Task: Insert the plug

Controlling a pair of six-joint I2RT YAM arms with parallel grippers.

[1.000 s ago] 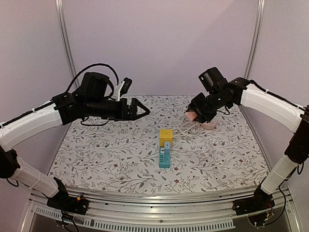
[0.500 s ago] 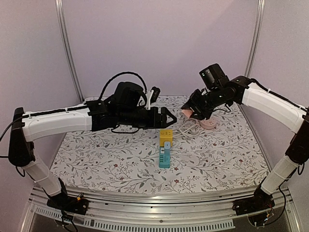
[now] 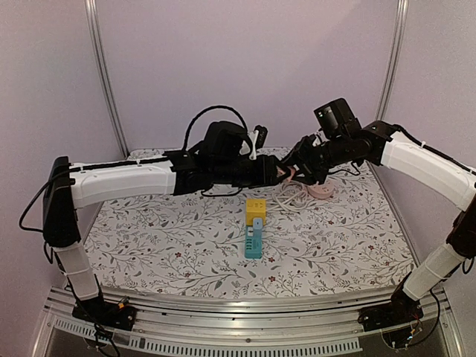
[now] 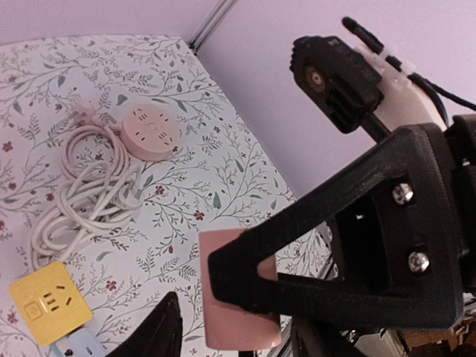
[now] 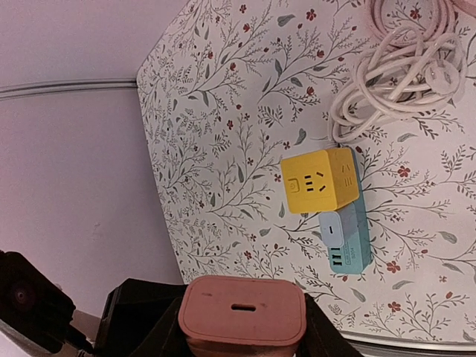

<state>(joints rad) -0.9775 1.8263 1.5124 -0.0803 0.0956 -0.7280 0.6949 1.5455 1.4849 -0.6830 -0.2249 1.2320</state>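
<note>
**Above the far middle of the surface, a pink plug sits between two grippers**

High over the cloth, the pink rounded-rectangular plastic plug block (image 5: 242,316) is clamped in the right gripper (image 5: 242,331), its slotted end face towards that wrist's camera. Its prongs are hidden. The left gripper (image 3: 279,172) has its black fingers on either side of the same block. Whether they press on it I cannot tell.

This looks like a hand-over in the air. To do it well, the left fingers should seat square on two flat sides of the block, clear of the right gripper's fingers, and hold firmly before the right one lets go. The prong side should be left free and facing down. A skewed grip would likely tilt the prongs at the socket.

Below and towards the near edge stands the likely target, a yellow cube socket (image 3: 256,207), its face with the holes turned up. It sits on the far end of a teal oblong power strip (image 3: 253,242). To its right, near the middle of the surface, lie a coil of white cable (image 4: 82,193) and a round pale-pink socket disc (image 4: 152,132).

All of this rests on a surface covered in white cloth printed with grey leaves and small red flowers (image 3: 149,238). Plain lilac walls (image 3: 245,67) with slim metal posts (image 3: 104,74) close it in, and an aluminium rail (image 3: 245,301) runs along the near edge.
</note>
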